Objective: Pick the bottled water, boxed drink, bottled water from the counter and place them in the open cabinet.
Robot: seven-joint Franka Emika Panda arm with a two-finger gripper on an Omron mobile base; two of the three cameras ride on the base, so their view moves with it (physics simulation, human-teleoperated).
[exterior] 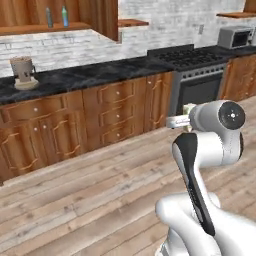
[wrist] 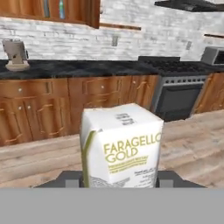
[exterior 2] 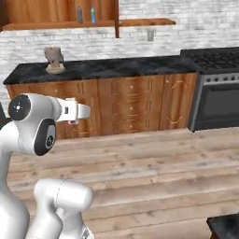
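I've got the gripper [wrist: 119,183] pinching the boxed drink [wrist: 120,146] far from the cabinet [exterior: 97,15]; a jolt could slip it.

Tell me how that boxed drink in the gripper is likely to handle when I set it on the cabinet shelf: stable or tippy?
The boxed drink looks flat-sided and squat, so it should stand stably and won't roll. Its smooth printed faces may slip if the grip loosens. It seems light for its size, so a nudge on the cabinet shelf could slide it toward the bottles.
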